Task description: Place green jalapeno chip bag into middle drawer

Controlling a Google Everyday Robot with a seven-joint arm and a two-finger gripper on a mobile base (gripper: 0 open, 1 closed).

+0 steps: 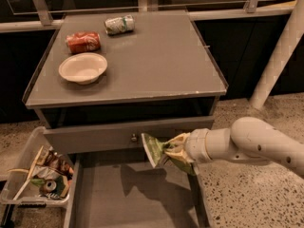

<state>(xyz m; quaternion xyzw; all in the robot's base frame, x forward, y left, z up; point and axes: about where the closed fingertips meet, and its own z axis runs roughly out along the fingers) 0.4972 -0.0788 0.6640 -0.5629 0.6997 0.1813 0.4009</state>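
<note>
The grey table (156, 56) carries three things on its left half: a white bowl (83, 68), a red can (83, 42) just behind it, and a green-white can (119, 24) near the back edge. The end effector (178, 152) holds a bag (154, 148) below the front edge.

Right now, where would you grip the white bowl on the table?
Probably the white bowl by its near rim, from above, one finger inside: it sits upright, open and wide. The gripper is over the middle drawer, holding the green jalapeno chip bag.
</note>
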